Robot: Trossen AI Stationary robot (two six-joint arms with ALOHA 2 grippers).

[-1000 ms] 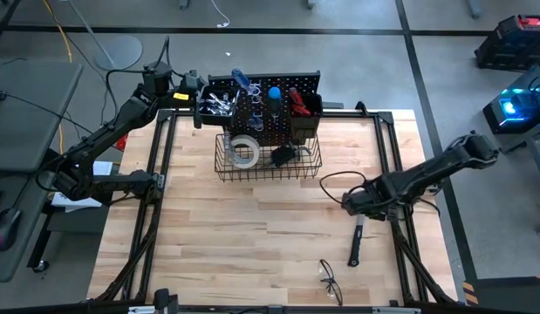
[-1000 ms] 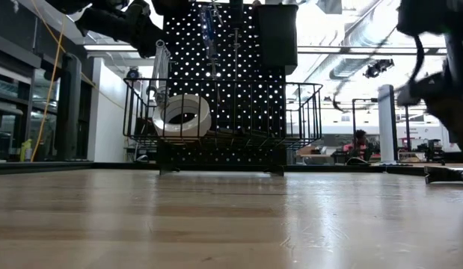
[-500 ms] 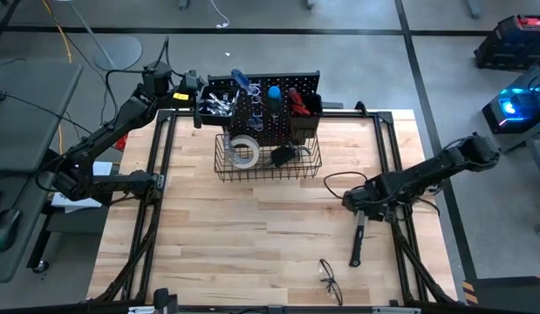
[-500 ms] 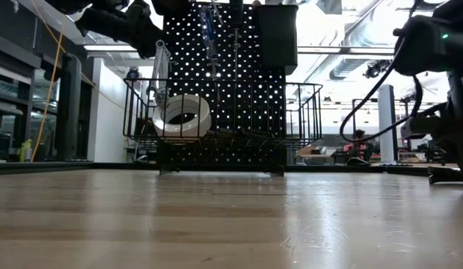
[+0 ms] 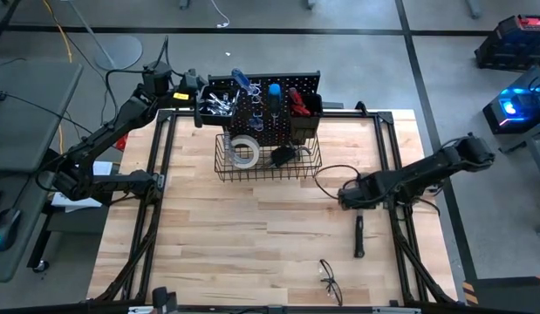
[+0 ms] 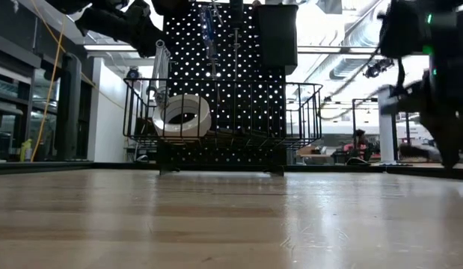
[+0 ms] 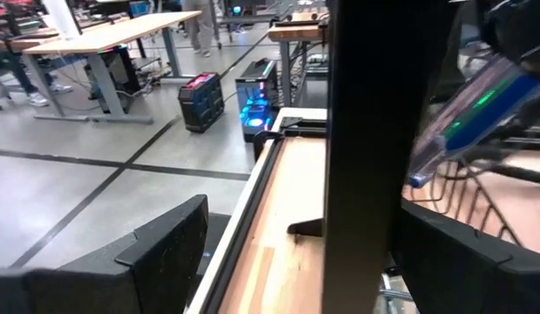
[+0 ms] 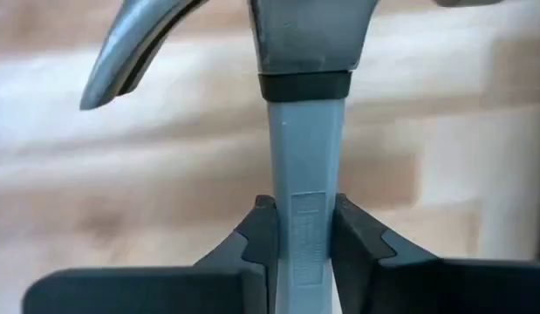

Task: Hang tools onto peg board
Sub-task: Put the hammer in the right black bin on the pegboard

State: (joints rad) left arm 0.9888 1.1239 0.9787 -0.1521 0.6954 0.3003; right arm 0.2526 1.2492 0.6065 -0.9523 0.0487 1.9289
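The black-handled claw hammer lies at the table's right, handle toward the near edge. My right gripper points down over its head end and is shut on its silver neck. The peg board stands at the far edge with bins, screwdrivers and a wire basket that holds the white tape roll. My left gripper is open at the board's far left corner. In the left wrist view a black upright edge stands between its fingers; I cannot tell whether they touch it. My right gripper pinches the hammer's silver neck between its two fingers, just below the head with its claw. The fingers come from above and lie across the neck. I cannot tell whether the hammer is lifted or rests on the table.
Clear safety glasses lie near the front edge, close to the hammer's handle. A black cable loops over the table beside my right arm. Black frame rails run along both table sides. Bare wood fills the middle.
My right gripper has dipped a little over the hammer's head, shifted slightly toward the table's left and rolled about its own axis. The hammer's handle has swung with it: before it slanted, now it points straight at the near edge.
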